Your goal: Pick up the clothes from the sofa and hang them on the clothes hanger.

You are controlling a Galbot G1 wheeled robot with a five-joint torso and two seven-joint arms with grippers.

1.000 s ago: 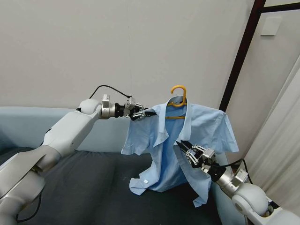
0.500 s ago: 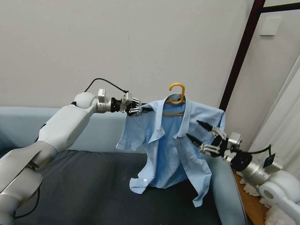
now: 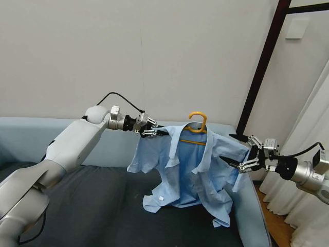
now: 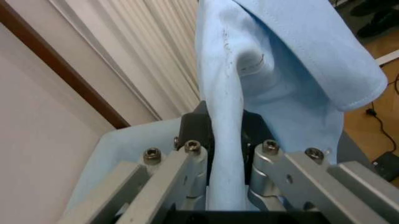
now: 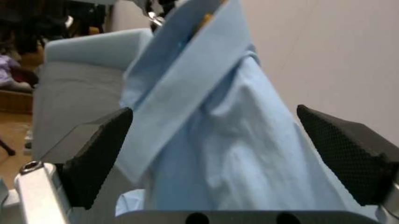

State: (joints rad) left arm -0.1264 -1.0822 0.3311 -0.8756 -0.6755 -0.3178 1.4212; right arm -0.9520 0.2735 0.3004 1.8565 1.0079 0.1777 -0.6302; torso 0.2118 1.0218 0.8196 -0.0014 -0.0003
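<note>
Reach has shifted: my right jaws, wide apart, now flank the sleeve of the light-blue short-sleeved shirt (image 3: 193, 170), which my left jaws keep pinched, draped on its orange plastic hanger (image 3: 196, 121) above the blue-grey sofa (image 3: 77, 200), probably to square it.

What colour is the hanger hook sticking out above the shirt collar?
Orange-yellow. The hanger hook shows best in the head view, above the collar of the blue shirt.

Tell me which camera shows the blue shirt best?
The head view: the whole blue shirt hangs from the orange hanger, its shoulder pinched by the left claw. The left wrist view shows a fold in that claw; the right wrist view, cloth before the open right claw.
</note>
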